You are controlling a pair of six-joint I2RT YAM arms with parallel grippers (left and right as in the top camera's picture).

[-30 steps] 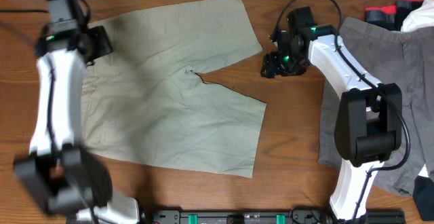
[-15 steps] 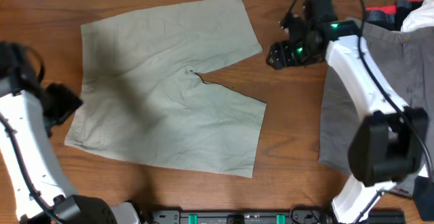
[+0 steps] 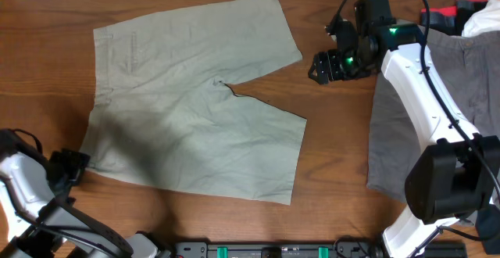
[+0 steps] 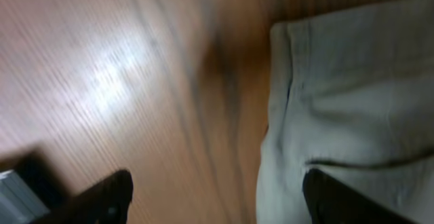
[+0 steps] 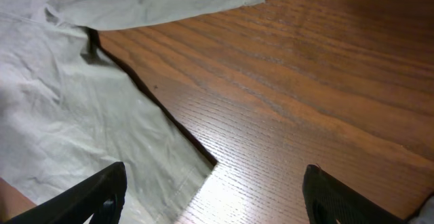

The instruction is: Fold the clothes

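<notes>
The khaki-beige shorts (image 3: 187,109) lie spread flat on the wooden table, waistband to the left and both legs pointing right. A grey pair (image 3: 387,141) lies at the right, partly under my right arm. My left gripper (image 3: 74,166) hovers at the khaki pair's lower left corner. In the left wrist view it (image 4: 217,203) is open, one finger (image 4: 339,200) over the cloth's edge (image 4: 352,102) and the other over bare wood. My right gripper (image 3: 324,66) sits just right of the upper leg's hem. It (image 5: 213,203) is open above bare table beside the lower leg's corner (image 5: 81,115).
A heap of red, black and white items (image 3: 461,12) lies at the table's far right corner. A black rail (image 3: 273,250) runs along the front edge. Bare wood (image 3: 336,156) separates the two pairs of shorts.
My left arm has swung from the shorts' upper left corner down to their lower left corner. The right gripper has shifted slightly up and right. Both sets of jaws have widened.
</notes>
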